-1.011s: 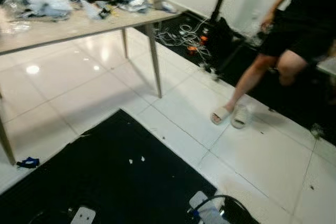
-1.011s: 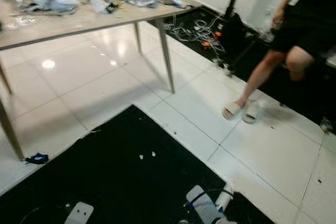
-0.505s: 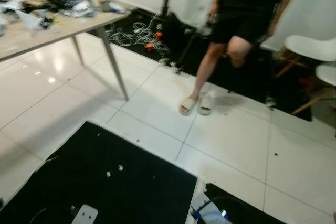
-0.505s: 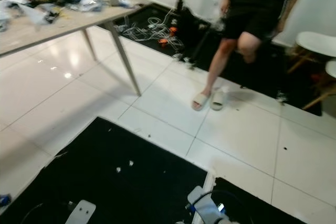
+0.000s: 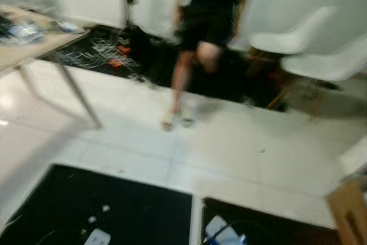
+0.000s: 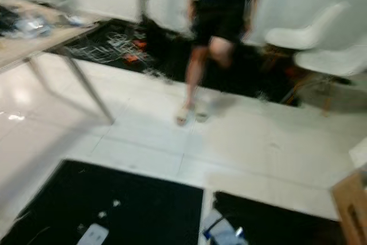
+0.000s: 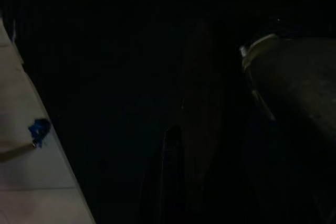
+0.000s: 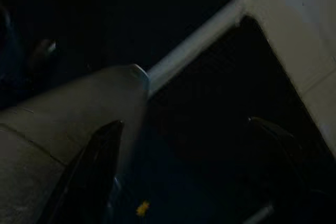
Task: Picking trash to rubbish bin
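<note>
The white tiled floor (image 5: 241, 153) has swung left across the head views: the robot is turning, still searching. No bin or trash is identifiable. Right gripper (image 8: 184, 166) jaws hang wide apart, empty; the left's cannot be told.

Glossy white floor tiles (image 5: 241, 153) are broken up by two flat black mats (image 5: 114, 205). Black shorts and a black top are worn by the person (image 5: 209, 21), with pale slides. White moulded chairs (image 5: 298, 38) on orange-ish legs, a light wood table (image 5: 26, 55), and a small blue scrap (image 7: 38, 128) are seen.
</note>
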